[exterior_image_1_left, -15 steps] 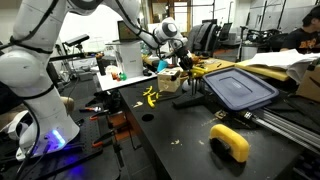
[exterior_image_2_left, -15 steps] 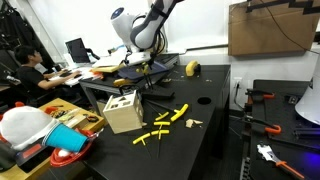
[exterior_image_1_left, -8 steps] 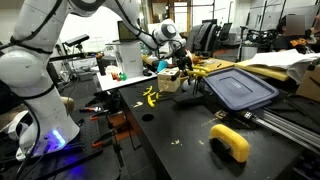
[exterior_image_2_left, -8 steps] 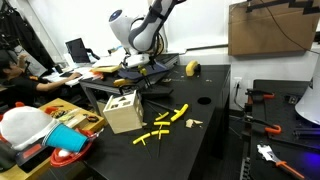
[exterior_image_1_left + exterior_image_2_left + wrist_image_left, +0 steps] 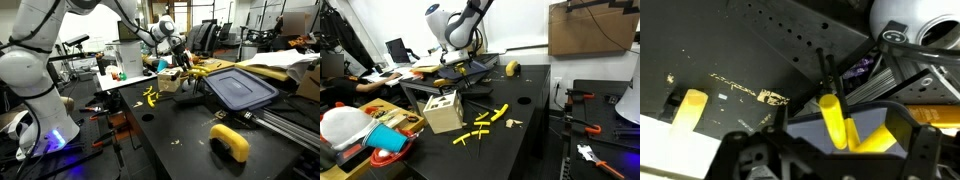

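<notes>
The black worktop (image 5: pixel 190 135) bears a pale wooden box (image 5: pixel 443 112) near one edge. The gripper (image 5: pixel 184 66) hangs above the black holder close to that box, clear of the surface. In the wrist view the yellow handle of a hex key stands tilted between the jaws, which look set well apart on either side of it. The pads no longer press on it. Loose yellow pieces (image 5: pixel 486 124) lie flat on the worktop just beside the box, apart from the gripper. By this I judge one hex key has been let go and now stands in the black holder, while the rest lie untouched. The hex key has a rounded, bright yellow T-handle and a thin black shaft.
</notes>
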You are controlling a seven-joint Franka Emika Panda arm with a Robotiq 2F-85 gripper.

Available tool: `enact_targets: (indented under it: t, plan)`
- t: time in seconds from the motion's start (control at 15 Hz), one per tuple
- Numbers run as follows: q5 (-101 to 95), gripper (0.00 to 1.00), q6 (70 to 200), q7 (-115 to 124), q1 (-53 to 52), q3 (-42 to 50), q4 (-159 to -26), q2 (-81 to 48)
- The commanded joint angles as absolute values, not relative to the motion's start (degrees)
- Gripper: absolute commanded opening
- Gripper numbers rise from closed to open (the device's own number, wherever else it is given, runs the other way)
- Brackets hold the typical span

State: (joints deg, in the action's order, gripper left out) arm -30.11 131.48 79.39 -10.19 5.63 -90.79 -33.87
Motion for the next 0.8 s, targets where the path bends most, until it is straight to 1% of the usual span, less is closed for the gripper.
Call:
enact_targets:
  t: [0.0, 0.2, 0.47, 0.73]
  plan:
    - [-24.46, 1.00, 131.87, 67.82, -9.26, 2.98, -95.49, -27.69]
    - [-19.39, 1.00, 132.79, 57.38, -8.72, 1.17, -96.62, -25.19]
    - [-13.05, 1.00, 139.15, 42.90, -7.09, -0.77, -97.92, -23.31]
    - [-1.87, 1.00, 145.03, 25.15, -4.01, -3.96, -99.23, -22.73]
